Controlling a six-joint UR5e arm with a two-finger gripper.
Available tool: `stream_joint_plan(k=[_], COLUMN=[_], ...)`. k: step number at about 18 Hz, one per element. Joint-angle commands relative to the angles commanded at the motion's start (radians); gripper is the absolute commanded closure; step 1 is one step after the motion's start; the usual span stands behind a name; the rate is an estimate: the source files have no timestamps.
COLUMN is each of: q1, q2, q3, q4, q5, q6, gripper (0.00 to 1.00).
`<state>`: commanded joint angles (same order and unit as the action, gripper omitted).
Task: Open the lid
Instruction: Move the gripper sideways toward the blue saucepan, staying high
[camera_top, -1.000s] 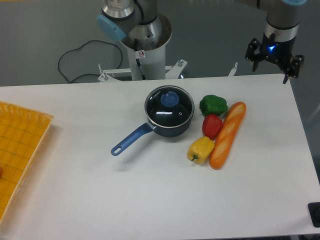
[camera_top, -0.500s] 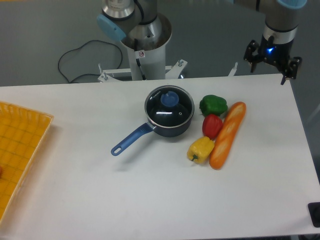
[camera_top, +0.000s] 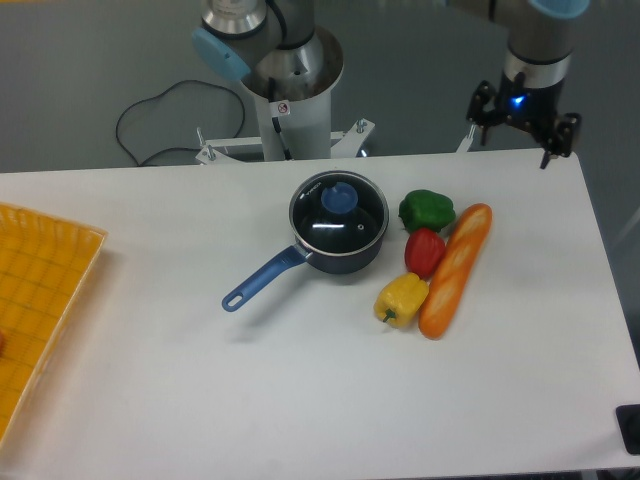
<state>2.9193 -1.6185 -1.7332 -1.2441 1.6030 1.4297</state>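
I note a dark glass lid with blue knob, on a dark-blue pan with a lighter blue handle. Peppers: green, red, yellow. Baguette orange-tan. Tray yellow, grid-patterned. Table white. Gripper black, with a blue light.

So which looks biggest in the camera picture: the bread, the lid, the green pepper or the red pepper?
Largest to smallest:
1. bread, the longest thing
2. lid
3. green pepper
4. red pepper
The two peppers look close in size, so their order is unsure.
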Motion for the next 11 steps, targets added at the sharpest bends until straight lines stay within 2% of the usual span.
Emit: stream_joint_plan(k=[3,6,11], q1=[-0.031,-0.064,-0.158], q2=[0.051,0.089,0.152], q3=[-0.067,-0.078,-0.152], q4=[0.005,-0.003,-0.003], q5=[0.000,0.003,0.015], q6=[-0.040,-0.057,-0.132], gripper=[0.00,0.00,0.00])
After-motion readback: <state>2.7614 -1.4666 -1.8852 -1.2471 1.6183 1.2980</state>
